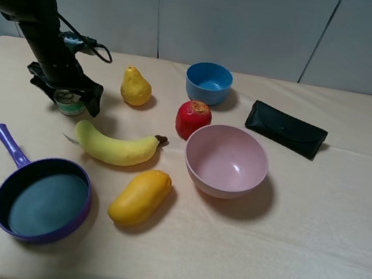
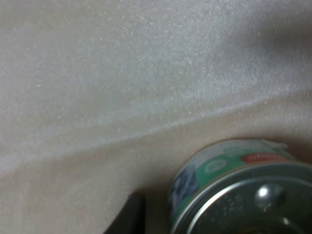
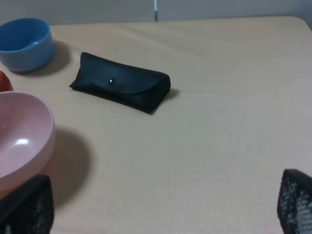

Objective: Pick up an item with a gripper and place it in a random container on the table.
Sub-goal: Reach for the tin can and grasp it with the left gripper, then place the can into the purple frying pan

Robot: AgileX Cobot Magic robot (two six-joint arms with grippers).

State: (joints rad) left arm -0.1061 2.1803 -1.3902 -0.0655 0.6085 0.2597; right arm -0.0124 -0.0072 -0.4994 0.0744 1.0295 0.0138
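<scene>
The small tin can with a green-and-white label stands upright on the beige table at the far left. My left gripper is lowered over it, one jaw on each side. In the left wrist view the can fills the lower corner, and a small gap shows between it and a dark fingertip, so the jaws look open. The purple frying pan sits empty at the front left. My right gripper is open and empty, and it does not show in the exterior view.
A yellow pear, banana and mango lie between the can and the pink bowl. A red fruit, a blue bowl and a black case sit further back.
</scene>
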